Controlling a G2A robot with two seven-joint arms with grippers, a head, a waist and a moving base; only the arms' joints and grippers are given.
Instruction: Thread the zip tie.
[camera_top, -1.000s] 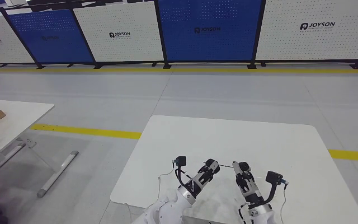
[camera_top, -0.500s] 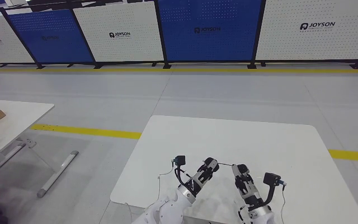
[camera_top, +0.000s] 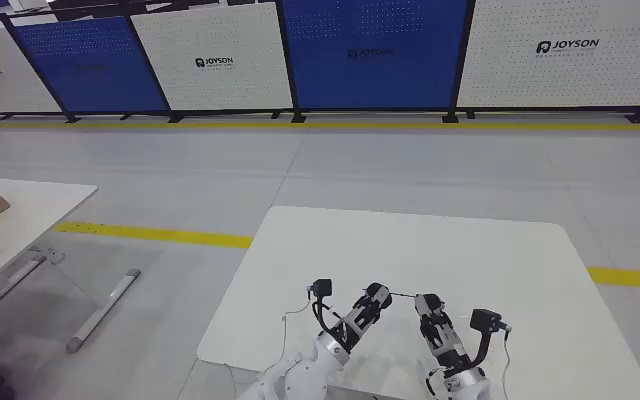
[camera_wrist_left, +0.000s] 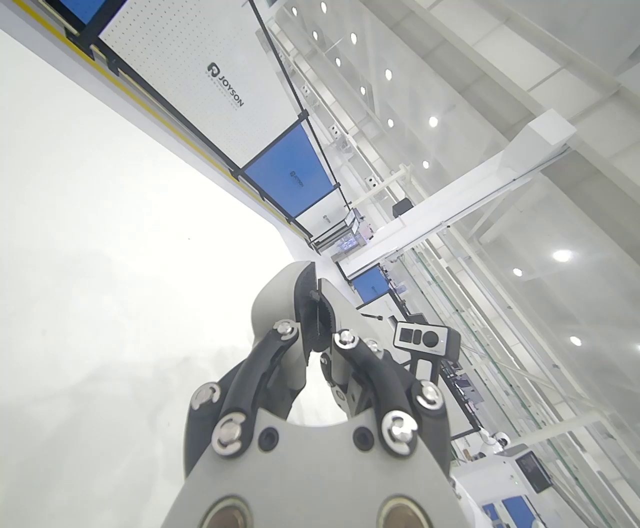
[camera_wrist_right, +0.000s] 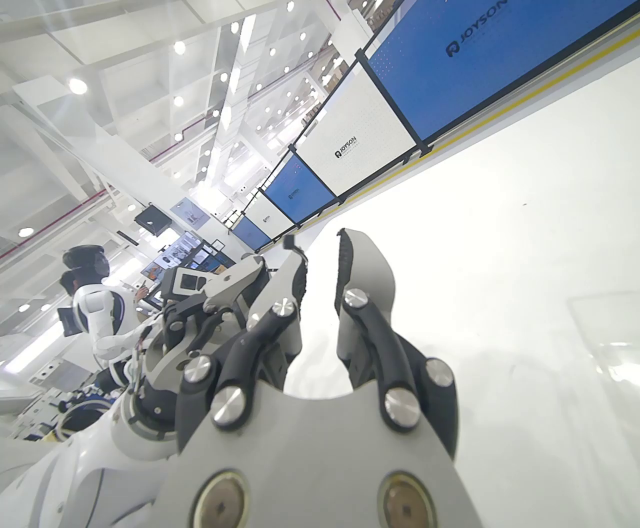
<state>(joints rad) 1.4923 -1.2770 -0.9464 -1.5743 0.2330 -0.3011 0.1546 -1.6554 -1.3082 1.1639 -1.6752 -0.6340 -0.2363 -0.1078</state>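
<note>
A thin black zip tie (camera_top: 402, 295) spans the short gap between my two grippers, low over the near part of the white table (camera_top: 400, 240). My left gripper (camera_top: 376, 293) is shut on one end of it; in the left wrist view the strap (camera_wrist_left: 317, 312) runs pinched between the pads of that gripper (camera_wrist_left: 316, 279). My right gripper (camera_top: 428, 300) is just to the right of the other end. In the right wrist view that gripper (camera_wrist_right: 322, 245) stands open, with the zip tie's small black end (camera_wrist_right: 289, 243) at the outer tip of one finger, not between the pads.
Both grippers work near the table's front edge (camera_top: 300, 365). The far half of the tabletop is bare. A second white table (camera_top: 30, 210) stands apart at the left, and blue and white pegboard panels (camera_top: 370, 55) line the floor behind.
My right arm has hardly moved, but its gripper has closed partway. The left arm has hardly moved and still holds the zip tie.
</note>
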